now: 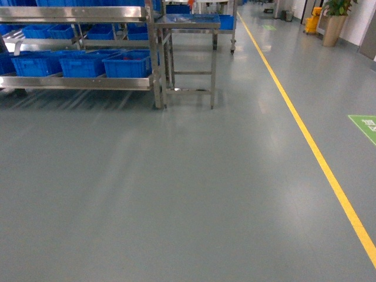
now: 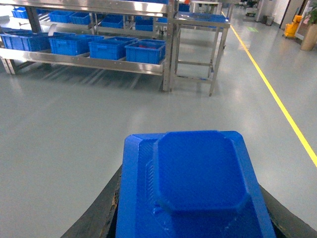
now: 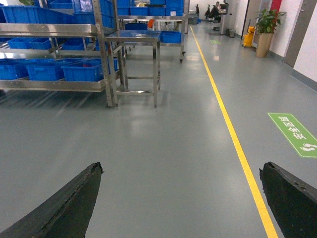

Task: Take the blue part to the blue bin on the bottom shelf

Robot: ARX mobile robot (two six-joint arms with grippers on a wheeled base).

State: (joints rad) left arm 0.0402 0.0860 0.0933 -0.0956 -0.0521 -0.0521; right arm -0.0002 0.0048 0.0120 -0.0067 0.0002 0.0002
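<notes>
Your left tool (image 2: 195,218) is clamped on the blue part (image 2: 198,183), a hard plastic piece with a raised flat top; it looks light and smooth, so hold its sides. Your right tool (image 3: 181,198) hangs apart, holding nothing. Far off, blue bins (image 1: 126,63) sit on the shiny steel bottom shelf (image 1: 76,82).

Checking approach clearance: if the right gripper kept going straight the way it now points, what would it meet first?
Nothing close. The right gripper is open and empty, aimed along bare grey floor; the way looks free. Far ahead the line runs just right of the steel table, though depth is unclear.
</notes>
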